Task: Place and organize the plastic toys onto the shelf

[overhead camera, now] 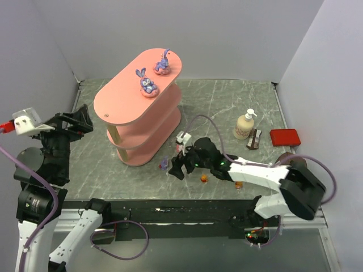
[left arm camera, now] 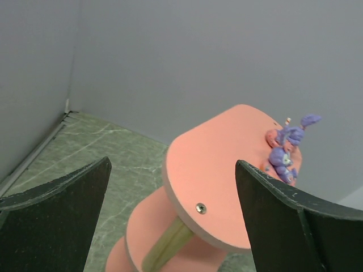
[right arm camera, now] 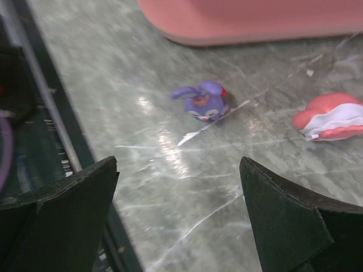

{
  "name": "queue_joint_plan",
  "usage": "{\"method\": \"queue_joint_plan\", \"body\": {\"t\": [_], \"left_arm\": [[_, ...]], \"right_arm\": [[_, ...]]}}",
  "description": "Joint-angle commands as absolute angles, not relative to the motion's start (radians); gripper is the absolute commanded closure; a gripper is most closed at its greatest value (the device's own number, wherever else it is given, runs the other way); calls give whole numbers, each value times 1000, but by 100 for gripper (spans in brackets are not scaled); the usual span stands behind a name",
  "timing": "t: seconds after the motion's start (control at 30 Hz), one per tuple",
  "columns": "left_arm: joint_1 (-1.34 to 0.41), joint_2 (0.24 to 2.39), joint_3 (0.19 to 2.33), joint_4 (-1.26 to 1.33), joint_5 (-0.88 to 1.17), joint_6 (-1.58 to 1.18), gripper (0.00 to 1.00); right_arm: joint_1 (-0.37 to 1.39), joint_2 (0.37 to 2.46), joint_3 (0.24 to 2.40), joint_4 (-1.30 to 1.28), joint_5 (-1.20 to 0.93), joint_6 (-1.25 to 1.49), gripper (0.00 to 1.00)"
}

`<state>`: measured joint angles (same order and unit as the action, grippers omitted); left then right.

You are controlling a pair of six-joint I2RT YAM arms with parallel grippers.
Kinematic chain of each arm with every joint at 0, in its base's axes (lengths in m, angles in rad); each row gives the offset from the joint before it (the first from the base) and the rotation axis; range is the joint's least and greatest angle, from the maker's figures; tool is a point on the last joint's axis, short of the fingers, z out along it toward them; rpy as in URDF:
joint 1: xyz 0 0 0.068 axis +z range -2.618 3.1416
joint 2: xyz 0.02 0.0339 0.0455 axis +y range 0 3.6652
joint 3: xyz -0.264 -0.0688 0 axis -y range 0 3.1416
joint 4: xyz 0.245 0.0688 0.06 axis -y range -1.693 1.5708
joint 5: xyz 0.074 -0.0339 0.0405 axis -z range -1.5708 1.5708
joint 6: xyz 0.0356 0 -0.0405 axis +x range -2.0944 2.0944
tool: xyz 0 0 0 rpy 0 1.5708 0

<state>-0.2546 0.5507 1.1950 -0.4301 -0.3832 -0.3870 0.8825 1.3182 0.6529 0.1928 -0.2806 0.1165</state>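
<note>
The pink three-tier shelf [overhead camera: 122,99] stands at the table's middle left. Two purple bunnies [overhead camera: 147,83] [overhead camera: 163,63] sit on its top board; both show in the left wrist view [left arm camera: 282,156]. A small purple bunny [overhead camera: 164,164] lies on the table by the shelf's foot, also in the right wrist view [right arm camera: 203,102]. A pink-and-white egg toy [right arm camera: 329,117] lies to its right. Tiny orange toys [overhead camera: 203,178] [overhead camera: 239,185] lie near the right arm. My right gripper [overhead camera: 177,168] [right arm camera: 178,161] is open and empty, just short of the small bunny. My left gripper [overhead camera: 79,122] [left arm camera: 173,164] is open and empty, raised left of the shelf's top board [left arm camera: 221,164].
A cream pump bottle [overhead camera: 245,126], a small dark packet [overhead camera: 254,139] and a flat red box [overhead camera: 284,137] stand at the right. Grey walls enclose the table on three sides. The table's front rail [right arm camera: 51,113] runs close to the right gripper's left finger.
</note>
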Motion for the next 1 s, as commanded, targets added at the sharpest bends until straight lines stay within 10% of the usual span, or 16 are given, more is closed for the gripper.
{"method": "queue_joint_plan", "body": {"t": [0.0,0.97], "left_arm": [[-253,538,1151,-316,-495,-397,4],[-253,627,1081,-259,-495,-377,4]], "right_arm": [[910,1437,703,380,-212,74,7],[971,1830,551,1086,-9,72,14]]}}
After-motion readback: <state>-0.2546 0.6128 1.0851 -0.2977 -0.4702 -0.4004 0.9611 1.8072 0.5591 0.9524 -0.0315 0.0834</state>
